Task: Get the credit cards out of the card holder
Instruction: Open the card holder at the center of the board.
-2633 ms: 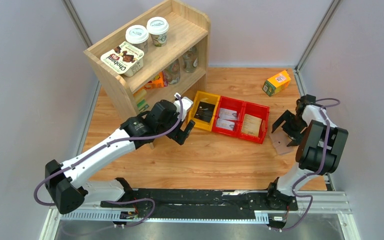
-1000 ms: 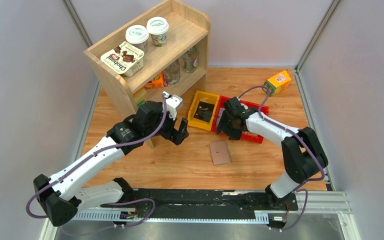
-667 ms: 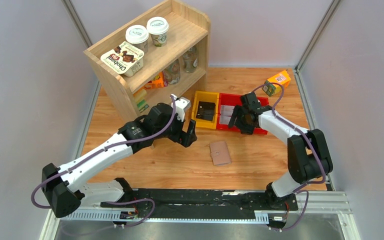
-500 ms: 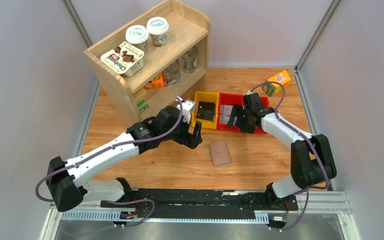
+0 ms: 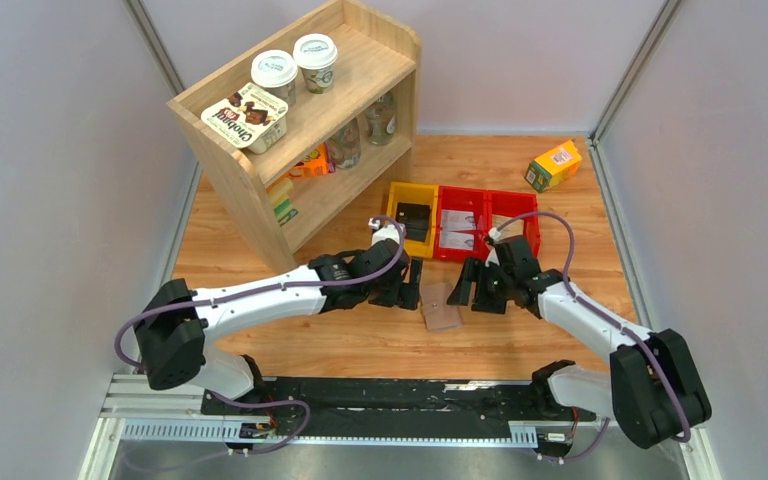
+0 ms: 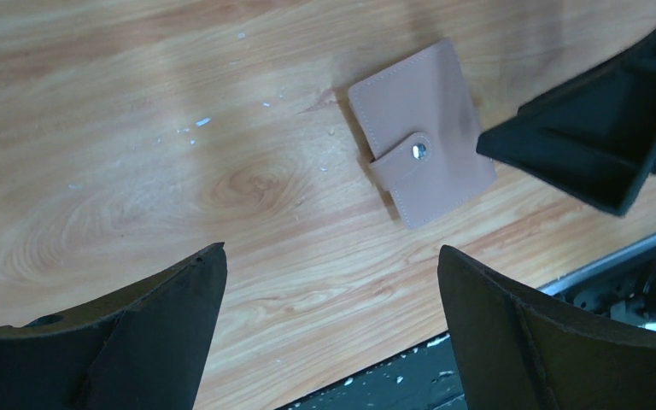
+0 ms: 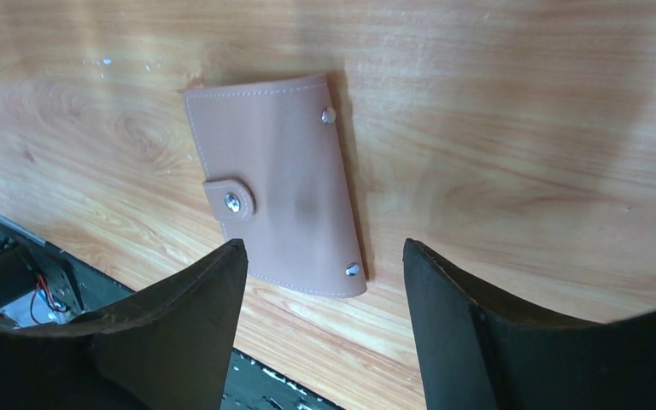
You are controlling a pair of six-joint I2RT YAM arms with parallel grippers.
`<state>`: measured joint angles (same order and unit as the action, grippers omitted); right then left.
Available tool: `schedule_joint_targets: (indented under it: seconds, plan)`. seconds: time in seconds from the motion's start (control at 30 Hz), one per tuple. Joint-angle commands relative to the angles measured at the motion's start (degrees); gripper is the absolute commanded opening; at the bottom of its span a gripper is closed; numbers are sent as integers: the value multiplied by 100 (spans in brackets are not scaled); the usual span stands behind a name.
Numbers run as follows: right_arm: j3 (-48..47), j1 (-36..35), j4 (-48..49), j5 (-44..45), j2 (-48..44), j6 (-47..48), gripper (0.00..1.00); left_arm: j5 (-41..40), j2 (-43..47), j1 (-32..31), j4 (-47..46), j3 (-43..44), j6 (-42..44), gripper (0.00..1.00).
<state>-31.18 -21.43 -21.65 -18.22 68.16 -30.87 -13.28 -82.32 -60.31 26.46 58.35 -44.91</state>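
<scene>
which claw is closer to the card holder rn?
Right, by a little. The right claw is open at the card holder's right-arm side, one finger almost against its edge. The left claw hangs open off the opposite side, bare table between.

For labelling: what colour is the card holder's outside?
The card holder is pinkish tan; right wrist view.
</scene>
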Motion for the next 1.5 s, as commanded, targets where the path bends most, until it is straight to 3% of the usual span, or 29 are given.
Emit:
schedule_joint_targets:
  seconds: [0.0,0.17,0.33,0.47,0.7,0.77,0.9,1.2,1.47]
  plan:
    - [130,-290,267,-43,-145,-33,69,-570,76,-138,167,-24,-1002,100]
    - [-19,-748,-190,643,-31,-15,79,-773,357,-147,-323,-481,-1267,100]
    - [-143,-950,-375,1109,74,-68,79,-457,708,-147,-1150,-1148,-1345,100]
    - [-231,-1135,-349,1224,320,-138,70,-448,648,-147,-1206,-1274,-1407,100]
    - [-336,-1328,-85,1198,645,-419,59,-483,-152,-147,-361,-203,-959,97]
    - [-293,-1346,-15,1180,716,-498,52,-465,-493,-147,-125,43,-950,91]
    - [-29,-1390,301,987,646,-761,35,-360,-1065,-147,464,676,-827,89]
    - [744,-1408,1276,846,154,-1614,3,-316,-1734,-296,746,1222,-801,76]
    - [1044,-1416,1752,750,250,-1931,0,-570,-2129,-411,1071,1644,-731,67]
